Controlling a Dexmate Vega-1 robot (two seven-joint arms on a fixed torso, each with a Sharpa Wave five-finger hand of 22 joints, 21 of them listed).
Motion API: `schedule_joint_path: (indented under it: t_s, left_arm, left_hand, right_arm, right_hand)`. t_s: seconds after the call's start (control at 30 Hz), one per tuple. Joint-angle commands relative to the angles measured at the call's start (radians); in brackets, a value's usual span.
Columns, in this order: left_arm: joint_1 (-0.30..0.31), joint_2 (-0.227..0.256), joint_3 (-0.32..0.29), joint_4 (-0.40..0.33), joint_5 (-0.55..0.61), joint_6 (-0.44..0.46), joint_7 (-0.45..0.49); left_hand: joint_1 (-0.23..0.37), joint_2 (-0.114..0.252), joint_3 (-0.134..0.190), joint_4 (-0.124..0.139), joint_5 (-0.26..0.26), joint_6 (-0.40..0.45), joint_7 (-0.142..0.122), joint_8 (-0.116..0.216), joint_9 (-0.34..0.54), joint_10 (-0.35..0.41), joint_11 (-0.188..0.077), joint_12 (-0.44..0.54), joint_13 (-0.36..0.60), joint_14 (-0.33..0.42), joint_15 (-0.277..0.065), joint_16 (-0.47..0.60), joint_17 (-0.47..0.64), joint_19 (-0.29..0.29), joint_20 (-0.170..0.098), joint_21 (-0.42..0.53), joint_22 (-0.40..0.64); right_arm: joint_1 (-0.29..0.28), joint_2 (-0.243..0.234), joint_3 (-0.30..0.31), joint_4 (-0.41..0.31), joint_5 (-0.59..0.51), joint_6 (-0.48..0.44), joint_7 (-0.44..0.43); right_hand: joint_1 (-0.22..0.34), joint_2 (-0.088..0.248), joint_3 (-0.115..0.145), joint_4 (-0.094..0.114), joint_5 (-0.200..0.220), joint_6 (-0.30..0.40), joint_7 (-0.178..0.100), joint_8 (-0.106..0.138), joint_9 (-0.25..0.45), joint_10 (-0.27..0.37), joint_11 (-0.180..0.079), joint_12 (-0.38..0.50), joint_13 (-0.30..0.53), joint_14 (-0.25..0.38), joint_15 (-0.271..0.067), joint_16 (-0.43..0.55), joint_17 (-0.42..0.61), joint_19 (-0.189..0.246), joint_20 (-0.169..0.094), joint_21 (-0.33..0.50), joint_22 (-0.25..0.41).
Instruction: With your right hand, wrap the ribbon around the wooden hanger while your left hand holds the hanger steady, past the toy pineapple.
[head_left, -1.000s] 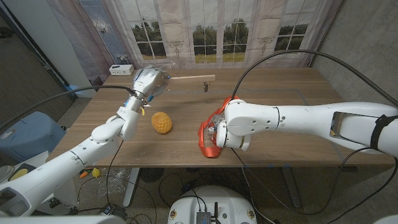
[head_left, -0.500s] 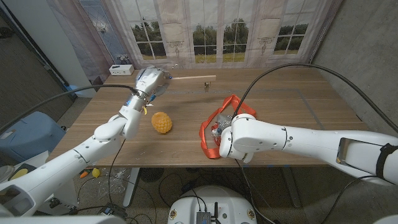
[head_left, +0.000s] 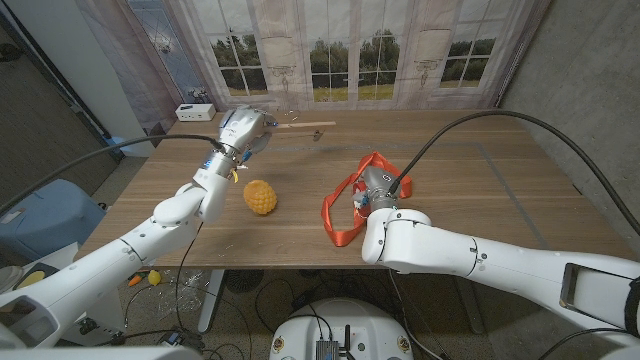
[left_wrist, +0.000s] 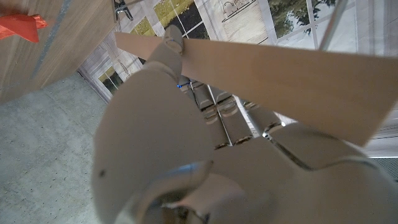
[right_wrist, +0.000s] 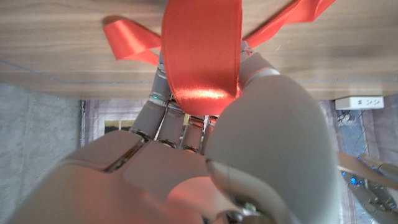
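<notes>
At the table's far side my left hand (head_left: 243, 128) grips one end of the pale wooden hanger (head_left: 305, 124), whose metal hook (head_left: 318, 135) hangs near its other end. In the left wrist view the hand (left_wrist: 186, 143) has its fingers around the flat hanger bar (left_wrist: 267, 68). The yellow toy pineapple (head_left: 260, 197) sits on the table (head_left: 480, 170) between the arms. My right hand (head_left: 373, 187) holds the orange-red ribbon (head_left: 340, 212), which loops around it and trails toward the front edge. In the right wrist view the ribbon (right_wrist: 202, 50) drapes over the fingers of that hand (right_wrist: 205, 162).
A small white box (head_left: 195, 112) stands at the table's far left corner. Curtained windows (head_left: 330, 50) run behind the table. A black cable (head_left: 470, 115) arcs over the right side. A blue bin (head_left: 45, 215) stands on the floor at the left.
My right forearm has swung back toward the front edge, and the ribbon loop has shifted a little right with the hand. The hanger has slid slightly left in my left hand.
</notes>
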Motion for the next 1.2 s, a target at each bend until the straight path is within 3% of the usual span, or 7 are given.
schedule_joint_path:
  t_s: [0.03, 0.33, 0.63, 1.2]
  left_arm:
    - [0.0, -0.004, -0.003, -0.017, -0.007, 0.013, -0.013]
    - [0.018, -0.013, -0.022, -0.027, -0.067, -0.025, 0.0]
    - [0.048, -0.049, -0.071, -0.023, -0.231, -0.131, 0.017]
    - [0.118, -0.055, -0.196, -0.07, -0.517, -0.282, -0.116]
  left_hand:
    - [0.098, 0.111, 0.013, 0.013, 0.006, 0.021, 0.013, 0.008, 0.002, 0.011, 0.0, -0.006, 0.003, 0.053, -0.117, -0.004, 0.006, -0.006, -0.034, 0.009, 0.0]
    - [0.098, 0.11, 0.014, 0.013, 0.006, 0.021, 0.013, 0.005, 0.001, 0.012, 0.002, -0.01, 0.004, 0.055, -0.117, -0.006, 0.009, -0.008, -0.033, 0.017, -0.006]
    - [0.098, 0.11, 0.015, 0.012, 0.006, 0.023, 0.016, 0.004, 0.002, 0.013, 0.005, -0.013, 0.008, 0.056, -0.116, -0.009, 0.013, -0.01, -0.031, 0.026, -0.012]
    - [0.099, 0.109, 0.019, 0.011, 0.006, 0.024, 0.021, 0.001, 0.005, 0.017, 0.007, -0.021, 0.011, 0.057, -0.116, -0.014, 0.019, -0.017, -0.028, 0.042, -0.021]
  right_arm:
    - [-0.201, -0.027, 0.146, -0.017, -0.324, 0.159, 0.04]
    - [-0.294, -0.023, 0.243, -0.012, -0.474, 0.256, 0.086]
    - [-0.356, -0.005, 0.319, 0.006, -0.586, 0.344, 0.141]
    - [-0.442, 0.047, 0.452, 0.061, -0.755, 0.536, 0.166]
  right_hand:
    - [0.182, 0.192, 0.009, 0.0, 0.006, 0.018, -0.002, -0.001, 0.0, 0.048, 0.037, -0.007, -0.002, 0.112, -0.205, -0.006, -0.006, -0.003, -0.112, 0.011, -0.002]
    - [0.185, 0.192, 0.012, -0.001, 0.003, 0.02, 0.007, -0.006, -0.005, 0.059, 0.044, -0.014, -0.009, 0.126, -0.204, -0.012, -0.019, 0.001, -0.112, 0.023, -0.009]
    - [0.188, 0.192, 0.015, -0.002, 0.001, 0.021, 0.01, -0.01, -0.008, 0.064, 0.047, -0.02, -0.014, 0.136, -0.203, -0.014, -0.026, 0.003, -0.112, 0.032, -0.015]
    - [0.19, 0.19, 0.019, -0.003, -0.001, 0.026, 0.012, -0.017, -0.014, 0.073, 0.049, -0.031, -0.023, 0.147, -0.203, -0.018, -0.034, 0.003, -0.112, 0.047, -0.026]
